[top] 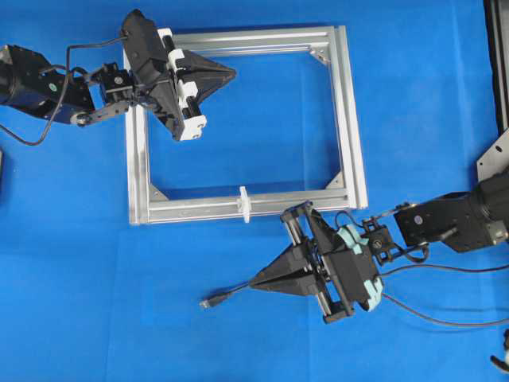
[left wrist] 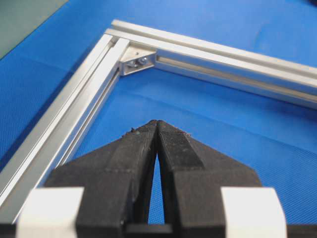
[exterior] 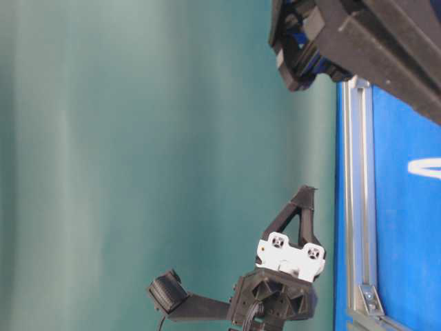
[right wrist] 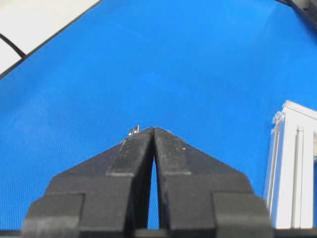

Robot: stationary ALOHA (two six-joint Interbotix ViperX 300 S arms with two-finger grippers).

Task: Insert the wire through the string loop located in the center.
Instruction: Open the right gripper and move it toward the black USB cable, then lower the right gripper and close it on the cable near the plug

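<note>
A: Where does the wire (top: 231,296) lie?

B: It lies on the blue mat (top: 413,95), below the silver frame (top: 350,111) in the overhead view. Its small plug (top: 208,302) with the metal tip points left, and the black cable runs from there to the right and disappears under the right gripper (top: 253,282).

A: Is that gripper holding it?

B: Its fingers are pressed together, tip to tip. From the right wrist view the tips of the gripper (right wrist: 154,130) meet with no gap, and only a tiny glint of the plug (right wrist: 133,131) shows just past them on the left. Nothing sits between the fingers; whether they touch the cable below cannot be told.

A: And the string loop (top: 246,204)?

B: It stands as a small white upright piece on the lower bar of the frame, about the middle of that bar. The wire lies below it, near but apart, not through it.

A: What about the left gripper (top: 232,75)?

B: It hangs over the upper left part of the frame, tips pointing right. In the left wrist view the gripper (left wrist: 157,123) is closed too, fingers together and empty, with a corner bracket (left wrist: 138,60) of the frame ahead of it.
</note>
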